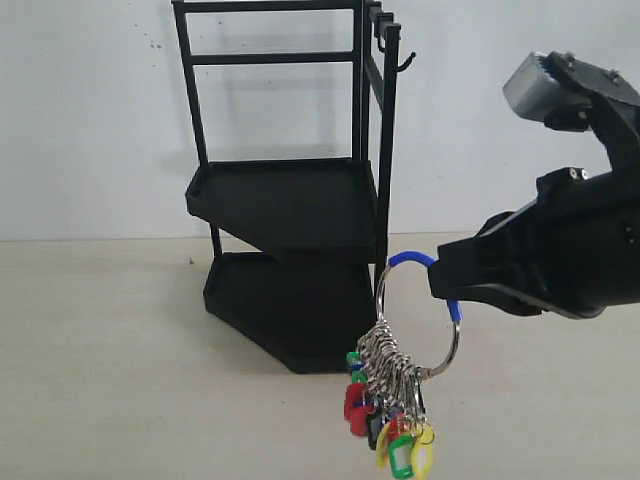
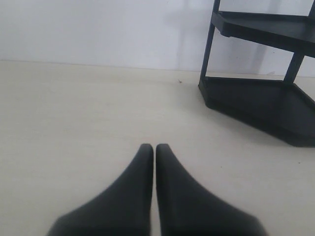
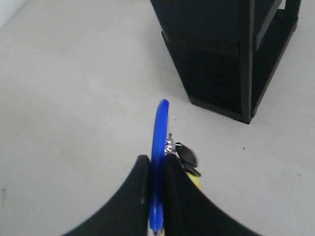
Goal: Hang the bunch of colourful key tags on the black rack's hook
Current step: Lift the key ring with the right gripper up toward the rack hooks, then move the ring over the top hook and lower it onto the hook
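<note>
The colourful key tag bunch (image 1: 400, 400) hangs in the air in front of the black rack (image 1: 290, 200), its silver ring upright and its red, green and yellow tags dangling low. My right gripper (image 1: 445, 285) is shut on the ring's blue sleeve (image 3: 158, 142), right of the rack's lower tray. The rack's small hooks (image 1: 403, 62) stick out at its top right, well above the ring. My left gripper (image 2: 155, 148) is shut on nothing, low over the table, with the rack's trays (image 2: 266, 105) off to one side. It is out of the exterior view.
A pale table (image 1: 110, 370) carries the rack, with a white wall (image 1: 90, 120) behind. The rack's base (image 3: 216, 69) lies just beyond the held ring in the right wrist view.
</note>
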`<state>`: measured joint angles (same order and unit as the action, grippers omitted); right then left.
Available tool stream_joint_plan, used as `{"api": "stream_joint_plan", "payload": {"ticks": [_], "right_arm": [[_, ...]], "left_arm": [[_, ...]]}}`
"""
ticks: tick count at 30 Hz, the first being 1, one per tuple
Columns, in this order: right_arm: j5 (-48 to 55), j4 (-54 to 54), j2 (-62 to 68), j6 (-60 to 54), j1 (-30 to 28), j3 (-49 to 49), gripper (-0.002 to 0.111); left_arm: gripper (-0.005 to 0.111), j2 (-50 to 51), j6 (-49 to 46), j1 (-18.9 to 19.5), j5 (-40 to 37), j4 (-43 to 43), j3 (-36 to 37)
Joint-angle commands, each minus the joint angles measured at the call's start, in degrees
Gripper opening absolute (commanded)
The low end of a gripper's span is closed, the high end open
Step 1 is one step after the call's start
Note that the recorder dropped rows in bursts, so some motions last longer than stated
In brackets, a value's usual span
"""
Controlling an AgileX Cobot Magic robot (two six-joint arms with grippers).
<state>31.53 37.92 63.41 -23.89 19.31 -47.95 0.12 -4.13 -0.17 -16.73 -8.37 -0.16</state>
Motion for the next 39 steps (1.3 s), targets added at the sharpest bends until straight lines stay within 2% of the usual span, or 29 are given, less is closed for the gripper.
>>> {"api": "stream_joint_plan", "payload": {"ticks": [1, 4, 11, 27, 31, 39], "right_arm": [[-1.0, 0.0, -0.9, -1.3, -0.4, -0.8, 0.0], [-3.1, -4.9, -1.6, 3.9, -2.3, -0.8, 0.0], [-2.9, -5.3, -1.6, 4.3, -5.7, -1.5, 0.0], [-7.7, -11.2, -1.4, 7.1, -5.7, -14.5, 0.0], [-8.6, -17.5, 2.0, 11.6, -5.7, -17.0, 0.0], [-11.9, -19.2, 10.0, 12.0, -5.7, -21.0, 0.0]], "left_arm": [[0.004, -0.1, -0.2, 0.1, 0.5, 0.3, 0.2], [0.004, -0.1, -0.2, 0.1, 0.5, 0.3, 0.2], [0.004, -0.1, -0.2, 0.1, 0.5, 0.3, 0.2], [0.004, -0.1, -0.2, 0.1, 0.5, 0.3, 0.2], [0.004, -0.1, -0.2, 0.1, 0.5, 0.3, 0.2], [0.004, -0.1, -0.2, 0.1, 0.5, 0.3, 0.2]]}}
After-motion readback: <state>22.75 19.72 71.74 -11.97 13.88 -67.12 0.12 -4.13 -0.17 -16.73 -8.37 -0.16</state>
